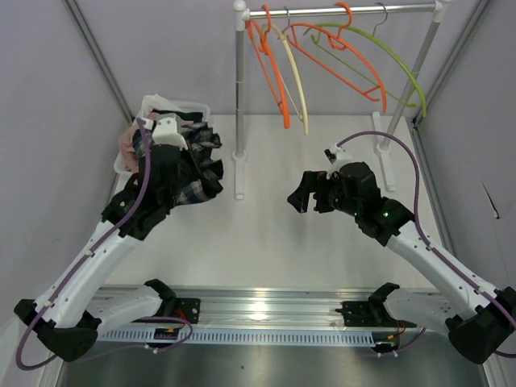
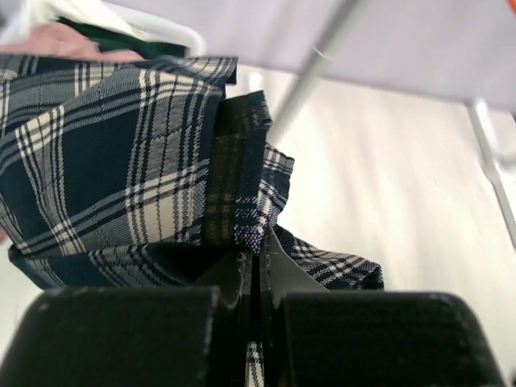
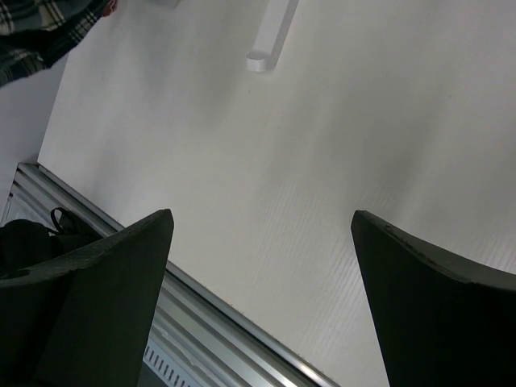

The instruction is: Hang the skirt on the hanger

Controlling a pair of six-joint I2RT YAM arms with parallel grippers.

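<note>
A: Where is the plaid skirt (image 1: 200, 165)?

B: It is off the table (image 1: 258, 238), bunched and hanging from the left arm's fingers (image 2: 286, 274), just in front of the white laundry basket (image 1: 181, 105) at the far left. The left wrist view shows the two fingers pressed together with a fold of the fabric pinched between them.

A: And the right arm's fingers (image 3: 121, 274)?

B: They are spread wide with nothing in them, hovering over bare table near the middle.

A: Which way do the hangers lie from the skirt?

B: Farther back and to the right, on the clothes rail (image 1: 339, 10). The nearest orange hanger (image 1: 274, 76) hangs at the rail's left end, with a cream hanger (image 1: 297, 81) beside it and a green hanger (image 1: 395, 60) farther right. Their bars run slantwise, sloping down toward the arms.

A: Which arm is closer to them?

B: The empty right one, by the look of it. It would probably take a hanger or steady one while the left arm carries the skirt across. The skirt is too crumpled to tell where its waistband runs, so it will likely need to be spread first.
</note>
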